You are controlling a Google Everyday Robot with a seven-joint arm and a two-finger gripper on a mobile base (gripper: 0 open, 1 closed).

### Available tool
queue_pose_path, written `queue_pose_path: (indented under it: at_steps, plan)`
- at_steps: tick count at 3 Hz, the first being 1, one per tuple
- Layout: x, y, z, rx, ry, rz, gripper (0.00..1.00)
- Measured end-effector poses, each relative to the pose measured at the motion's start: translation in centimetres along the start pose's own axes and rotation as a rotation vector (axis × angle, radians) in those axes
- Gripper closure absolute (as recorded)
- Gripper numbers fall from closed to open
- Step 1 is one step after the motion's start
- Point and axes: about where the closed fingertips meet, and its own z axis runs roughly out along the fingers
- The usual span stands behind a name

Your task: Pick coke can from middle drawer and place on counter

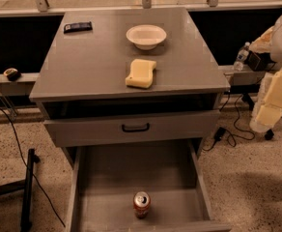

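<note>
The coke can (142, 204), red-orange with a silver top, stands upright on the floor of the open middle drawer (112, 178), near its front edge and about centred. The counter (92, 62) is the grey top of the cabinet above. My gripper (272, 103) hangs at the far right of the camera view, beside the cabinet and higher than its top. It is well away from the can and holds nothing that I can see.
On the counter are a white bowl (146, 36), a yellow sponge (141, 73) and a dark flat object (77, 27). A grey drawer front with a black handle (135, 127) sits above the open drawer. Cables and a water bottle (241, 58) are to the right.
</note>
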Motion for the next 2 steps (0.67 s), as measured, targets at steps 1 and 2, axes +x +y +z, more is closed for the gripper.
queue_pose_path:
  at_steps: [1, 2]
  plan:
    - [0.0, 0.0, 0.0, 0.000, 0.000, 0.000, 0.00]
    - [-0.2, 0.0, 3.1, -0.009, -0.055, -0.002, 0.00]
